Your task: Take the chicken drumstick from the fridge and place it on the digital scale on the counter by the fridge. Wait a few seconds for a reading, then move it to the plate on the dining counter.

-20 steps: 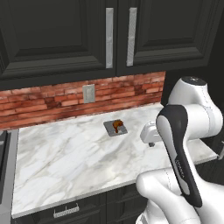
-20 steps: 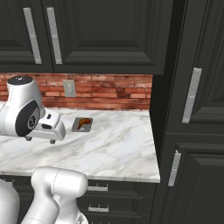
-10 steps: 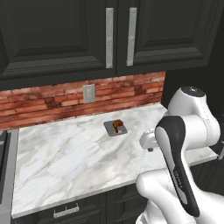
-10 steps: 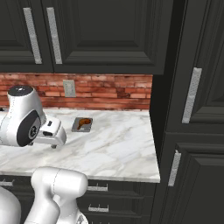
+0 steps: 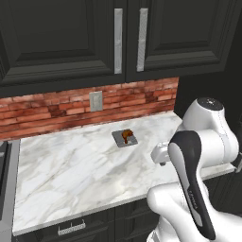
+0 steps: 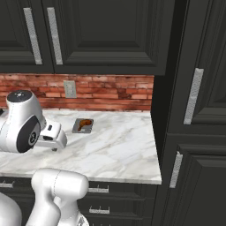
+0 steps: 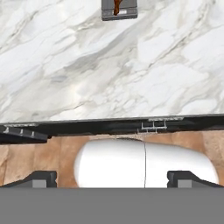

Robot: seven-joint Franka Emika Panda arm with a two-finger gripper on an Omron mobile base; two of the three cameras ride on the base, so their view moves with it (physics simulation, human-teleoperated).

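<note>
In the hand view the scale (image 7: 119, 10) is cut by the top edge, so just its near part and a sliver of the drumstick (image 7: 117, 6) show. The gripper (image 7: 112, 179) has its two dark fingertips (image 7: 40, 179) low at the bottom, far apart with nothing between them; they hang over the counter's (image 7: 109, 78) front edge, with a black cabinet front and wood floor beneath. In the left base view the arm covers part of the counter's (image 5: 71, 165) front edge, and the hand (image 5: 160, 153) is a small white block whose fingers cannot be made out. The right base view shows the hand (image 6: 52, 136) from the side, above the marble and well short of the scale (image 6: 82, 125); its fingers are too small to read there too. Both base views show the whole dark square scale (image 5: 124, 138) near the brick backsplash (image 5: 56, 111), below a wall outlet (image 5: 96, 100), with the reddish-brown drumstick (image 5: 126, 135) lying on it. The right base view alone takes in the tall dark panels to the counter's (image 6: 114, 150) right, with vertical handles. The drumstick (image 6: 86, 123) lies wholly on the scale, well apart from the gripper.
</note>
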